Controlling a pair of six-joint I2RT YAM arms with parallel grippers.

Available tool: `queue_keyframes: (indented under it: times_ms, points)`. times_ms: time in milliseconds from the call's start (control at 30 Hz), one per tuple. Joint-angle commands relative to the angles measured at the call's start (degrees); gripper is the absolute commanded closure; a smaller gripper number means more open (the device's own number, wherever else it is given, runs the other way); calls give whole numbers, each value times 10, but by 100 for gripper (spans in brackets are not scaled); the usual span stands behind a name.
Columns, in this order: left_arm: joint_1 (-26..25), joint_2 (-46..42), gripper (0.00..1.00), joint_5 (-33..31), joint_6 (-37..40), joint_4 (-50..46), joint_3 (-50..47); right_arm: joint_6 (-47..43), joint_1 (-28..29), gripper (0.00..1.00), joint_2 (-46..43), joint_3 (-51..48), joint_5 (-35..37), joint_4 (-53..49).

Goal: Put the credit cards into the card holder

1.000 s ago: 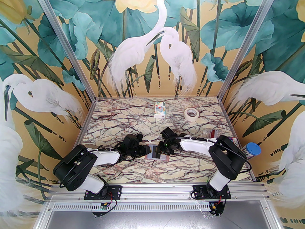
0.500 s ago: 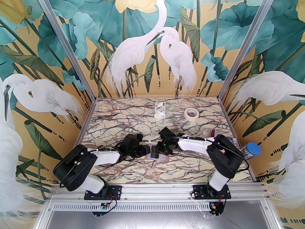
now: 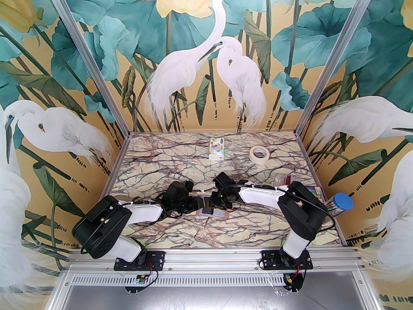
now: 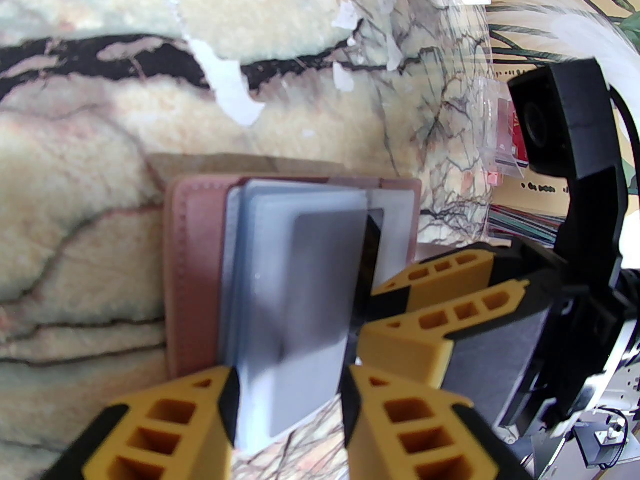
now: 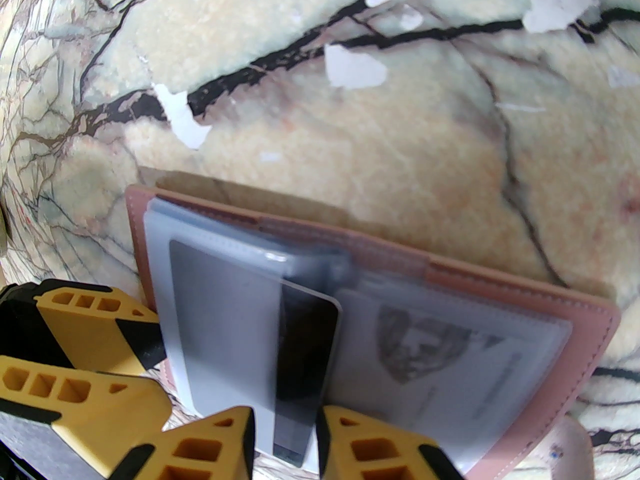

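Note:
The pink card holder lies open near the table's front middle, its clear sleeves upward. My left gripper is shut across one raised sleeve leaf, a pad on each edge; in the top view it comes in from the left. My right gripper is shut on a dark credit card. The card's far end sits inside that leaf's pocket. A printed card lies in the right-hand sleeve. Both grippers nearly touch.
A white patterned tissue pack and a tape roll stand at the back. A clear box, a striped pack and a blue-lidded jar crowd the right edge behind my right arm.
My right arm has crept left toward the left gripper, sliding the dark card further into the sleeve. The left arm has held still.

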Motion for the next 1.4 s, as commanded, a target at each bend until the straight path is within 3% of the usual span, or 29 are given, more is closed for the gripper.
queue_keyframes:
  times_ms: [0, 1133, 1367]
  points:
    - [3, 17, 60, -3, -4, -7, -6, -1, 6, 73, 14, 14, -8, 1]
    - [3, 21, 60, -1, -5, 1, -8, 15, 15, 75, 21, 20, -27, 22]
    - [3, 19, 60, -2, -8, 2, -10, -5, 15, 72, -1, 31, 5, -25]
